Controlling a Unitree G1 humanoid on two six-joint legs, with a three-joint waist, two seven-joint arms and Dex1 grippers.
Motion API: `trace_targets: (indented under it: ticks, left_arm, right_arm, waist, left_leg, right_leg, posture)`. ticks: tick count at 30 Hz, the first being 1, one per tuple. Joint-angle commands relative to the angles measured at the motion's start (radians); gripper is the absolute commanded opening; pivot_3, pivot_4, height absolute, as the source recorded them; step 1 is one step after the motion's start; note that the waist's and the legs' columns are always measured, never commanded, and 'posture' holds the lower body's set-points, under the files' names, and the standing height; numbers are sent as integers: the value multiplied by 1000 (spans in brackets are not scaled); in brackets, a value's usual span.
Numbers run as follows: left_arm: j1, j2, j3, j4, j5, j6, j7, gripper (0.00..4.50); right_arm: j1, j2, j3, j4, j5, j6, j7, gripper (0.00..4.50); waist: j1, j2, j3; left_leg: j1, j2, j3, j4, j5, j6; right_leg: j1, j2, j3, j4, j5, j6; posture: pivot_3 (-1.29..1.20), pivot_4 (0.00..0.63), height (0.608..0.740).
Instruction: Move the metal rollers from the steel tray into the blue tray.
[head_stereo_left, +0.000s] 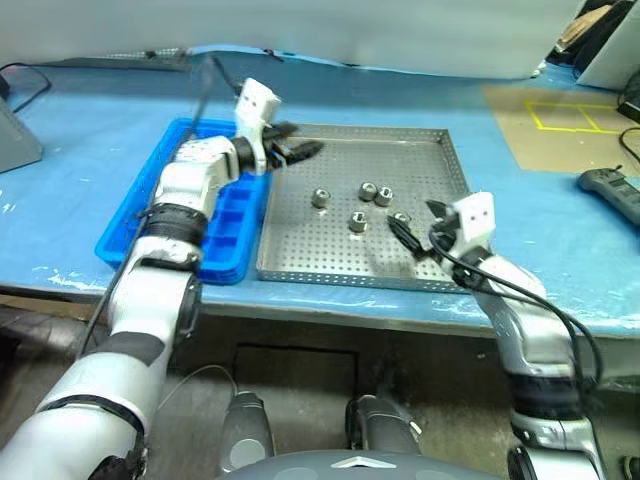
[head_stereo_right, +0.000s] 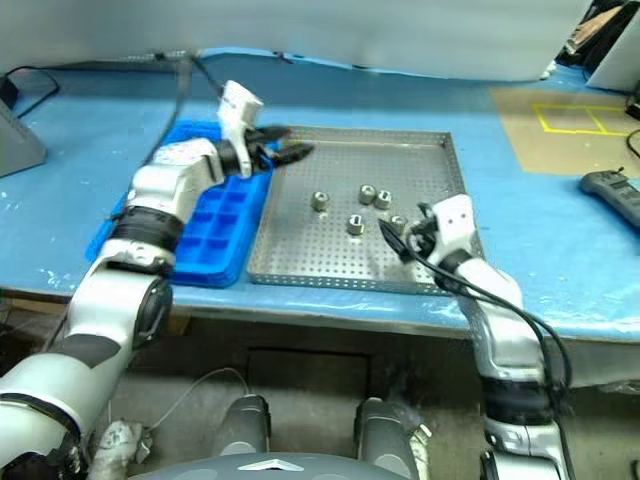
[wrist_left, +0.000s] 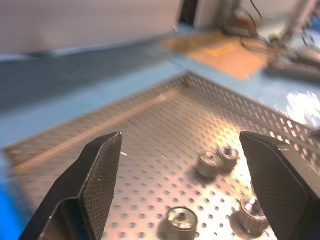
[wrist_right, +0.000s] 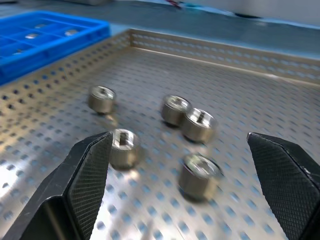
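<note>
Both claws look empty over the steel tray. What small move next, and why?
Probably lower the left claw onto the leftmost roller and close. Five rollers lie loose on the steel tray, that claw is open with no roller between its fingers, and the right claw is open too.

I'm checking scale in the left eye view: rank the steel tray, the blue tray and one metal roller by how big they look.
1. Steel tray, largest.
2. Blue tray, partly hidden by the left arm.
3. Metal roller, by far smallest.
</note>
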Motion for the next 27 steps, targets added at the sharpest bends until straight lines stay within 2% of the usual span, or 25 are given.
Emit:
trace_targets:
  ticks: [1,3,8,15,18,27]
  left_arm:
    - [-86,-10,-17,172,78,-105,47,4000]
    - [-110,-21,-5,239,96,-128,91,4000]
    - [-110,-32,7,315,138,-146,183,4000]
    - [-59,-50,8,331,181,-155,185,4000]
    - [-48,-69,52,324,147,-166,184,4000]
    - [-41,-92,65,345,190,-199,286,4000]
  right_arm:
    - [62,-6,-60,-138,28,32,-43,4500]
    - [105,-1,-79,-179,29,42,-64,4500]
    - [160,16,-103,-238,36,54,-110,4500]
    - [178,9,-94,-250,39,54,-128,4500]
    - [170,1,-97,-244,42,55,-127,4500]
    - [160,-4,-95,-243,44,57,-135,4500]
  waist:
    - [-25,0,0]
    - [-43,0,0]
    - [-51,1,1]
    - [-52,3,2]
    - [-53,4,2]
    - [-53,4,3]
  left_leg:
    - [1,0,0,-1,0,1]
    - [1,0,1,-1,-1,2]
    - [3,0,2,-2,-2,4]
    - [6,-2,3,0,-2,4]
    - [7,-2,4,0,-2,4]
    - [6,-3,4,0,-2,5]
  right_leg:
    - [2,0,0,-3,0,0]
    - [3,1,2,-6,1,1]
    - [8,1,3,-13,3,4]
    - [11,-1,5,-13,6,5]
    - [11,-1,7,-13,6,5]
    - [11,-1,8,-13,6,5]
  posture:
    - [-462,150,740]
    - [-501,150,740]
    - [-544,150,740]
    - [-548,150,740]
    - [-546,150,740]
    - [-566,150,740]
